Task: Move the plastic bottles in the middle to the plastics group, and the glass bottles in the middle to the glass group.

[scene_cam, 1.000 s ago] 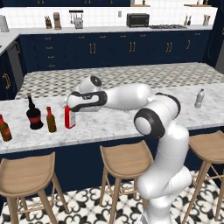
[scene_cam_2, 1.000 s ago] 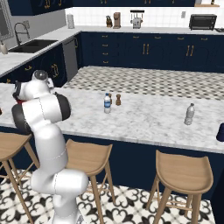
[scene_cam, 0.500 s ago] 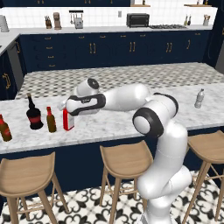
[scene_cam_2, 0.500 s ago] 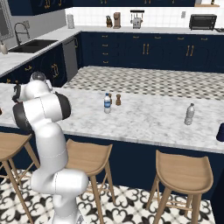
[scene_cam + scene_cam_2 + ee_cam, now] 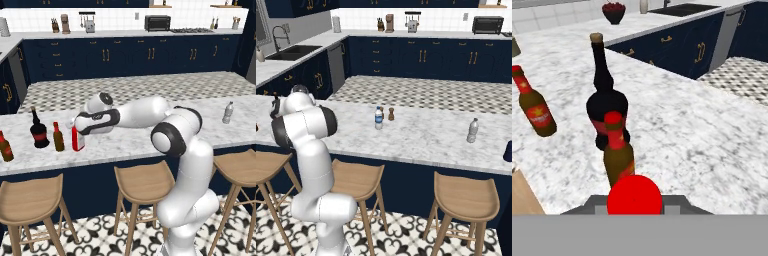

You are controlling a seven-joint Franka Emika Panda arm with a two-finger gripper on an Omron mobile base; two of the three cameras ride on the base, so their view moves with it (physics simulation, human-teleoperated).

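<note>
End effector (image 5: 78, 131) pinching flat red bottle (image 5: 78, 138), beside slim brown bottle (image 5: 58, 137), on marble counter (image 5: 130, 142)

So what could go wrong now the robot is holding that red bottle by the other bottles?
The tool, shut on the flat-sided red bottle with the red cap, is very close to the slim brown bottle with the red neck. A nudge sideways could tip it into the black long-necked bottle behind. Also, if the red bottle is let go while tilted, it might fall over.
</note>
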